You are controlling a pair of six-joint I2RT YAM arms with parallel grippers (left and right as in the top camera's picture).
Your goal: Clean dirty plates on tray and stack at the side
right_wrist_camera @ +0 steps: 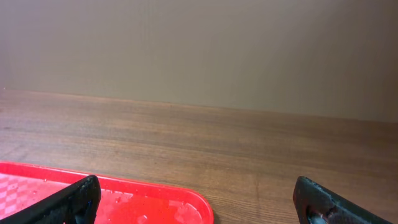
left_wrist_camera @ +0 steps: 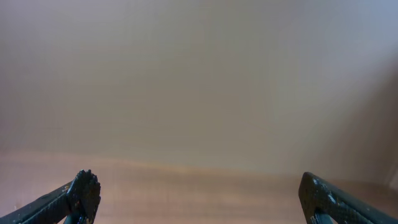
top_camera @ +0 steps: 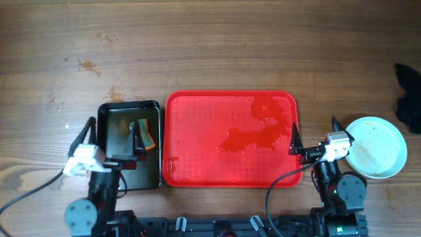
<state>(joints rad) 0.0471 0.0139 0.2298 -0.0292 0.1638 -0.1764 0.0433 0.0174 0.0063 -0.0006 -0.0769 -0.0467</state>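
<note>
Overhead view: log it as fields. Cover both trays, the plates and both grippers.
red tray: no plates on it, wet patches toward the right
plates: on the table right of the red tray; count unclear
black tray: left of the red tray, holds an orange-green pad
left gripper: open, empty
right gripper: open, empty
</note>
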